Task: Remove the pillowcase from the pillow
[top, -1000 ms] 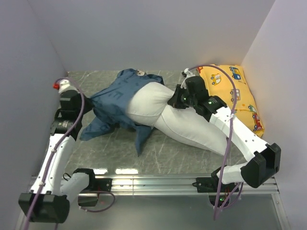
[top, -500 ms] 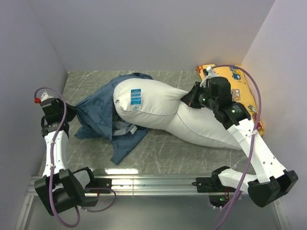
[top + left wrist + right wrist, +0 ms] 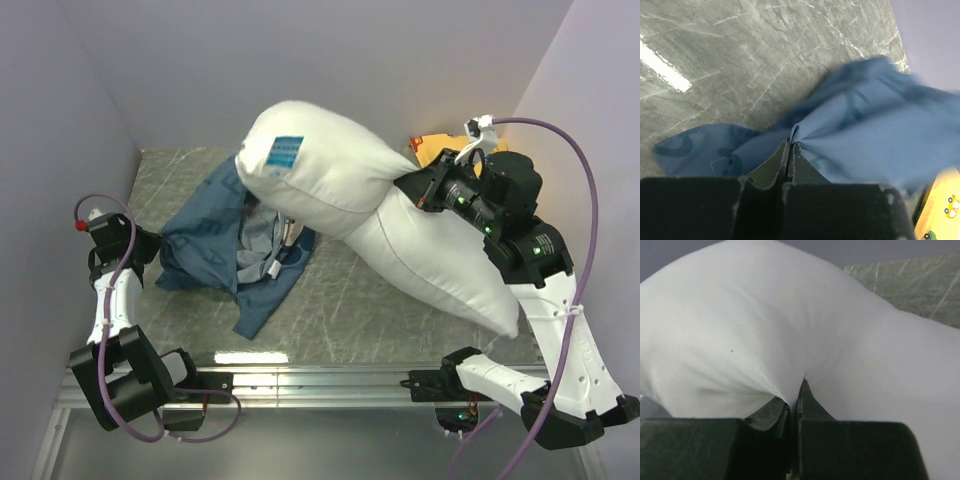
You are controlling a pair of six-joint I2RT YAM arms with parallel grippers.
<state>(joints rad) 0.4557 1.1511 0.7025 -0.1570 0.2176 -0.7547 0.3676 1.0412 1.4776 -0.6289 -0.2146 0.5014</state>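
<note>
The plump white pillow [image 3: 330, 180] hangs lifted off the table, bent in the middle, its blue tag facing up at the left end. My right gripper [image 3: 408, 186] is shut on a pinch of the pillow [image 3: 740, 340] at that bend. The blue pillowcase [image 3: 215, 240] lies crumpled on the table at the left, free of the pillow, its lighter inside showing. My left gripper [image 3: 150, 245] is shut on the pillowcase's left edge; in the left wrist view the pillowcase [image 3: 880, 135] bunches at the closed fingertips [image 3: 782, 157].
A yellow car-print pillow [image 3: 432, 150] lies at the back right, mostly hidden behind the right arm. Grey walls close in the table on the left, back and right. The marbled tabletop [image 3: 350, 310] shows under the raised pillow.
The right gripper has lifted the white pillow up and to the right, drawing it fully out of the blue pillowcase. The left gripper held the pillowcase near the left wall.
</note>
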